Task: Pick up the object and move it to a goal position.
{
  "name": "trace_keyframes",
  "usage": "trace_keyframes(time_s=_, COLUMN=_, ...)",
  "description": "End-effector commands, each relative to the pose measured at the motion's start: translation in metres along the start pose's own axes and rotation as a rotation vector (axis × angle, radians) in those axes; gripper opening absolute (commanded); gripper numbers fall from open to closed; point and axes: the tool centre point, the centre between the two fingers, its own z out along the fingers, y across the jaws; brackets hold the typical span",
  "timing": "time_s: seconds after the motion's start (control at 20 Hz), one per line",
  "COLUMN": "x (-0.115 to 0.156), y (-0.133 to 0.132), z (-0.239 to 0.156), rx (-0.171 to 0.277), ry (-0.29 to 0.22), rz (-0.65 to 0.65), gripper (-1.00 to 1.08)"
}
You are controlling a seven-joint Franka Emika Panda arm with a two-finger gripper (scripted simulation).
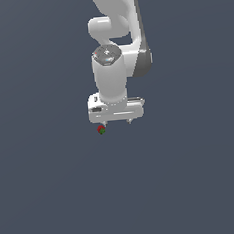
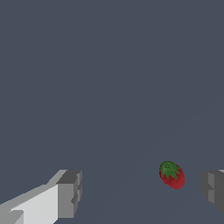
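the end effector (image 1: 115, 122) hangs with its fingers (image 2: 69, 194) spread wide, holding nothing. the strawberry (image 2: 171, 174) lies between them, apart from both and much nearer one finger; in the exterior view it sits under the end effector's left tip.

The arm (image 1: 117, 33) is glossy white with rounded, bulbous links and a grey band along one side. A grey disc with faint red marks caps the wrist joint. The gripper (image 1: 115, 123) has a white boxy body and grey blocky fingers (image 2: 69, 194).
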Motion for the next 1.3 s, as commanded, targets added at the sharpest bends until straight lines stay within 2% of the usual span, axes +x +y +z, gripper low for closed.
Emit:
trace_keyframes(time_s=0.0, x=-0.004, y=0.007, z=0.007, rx=-0.002, ry=0.0, rz=0.004, gripper=1.0)
trace_keyframes(time_s=0.3, x=-0.02, y=0.033, z=0.036, rx=-0.01, ry=0.002, rz=0.019, gripper=1.0)
trace_keyframes(time_s=0.75, x=-0.058, y=0.078, z=0.083, rx=-0.028, ry=0.005, rz=0.046, gripper=1.0)
trace_keyframes(time_s=1.25, x=-0.073, y=0.092, z=0.098, rx=-0.035, ry=0.005, rz=0.055, gripper=1.0)
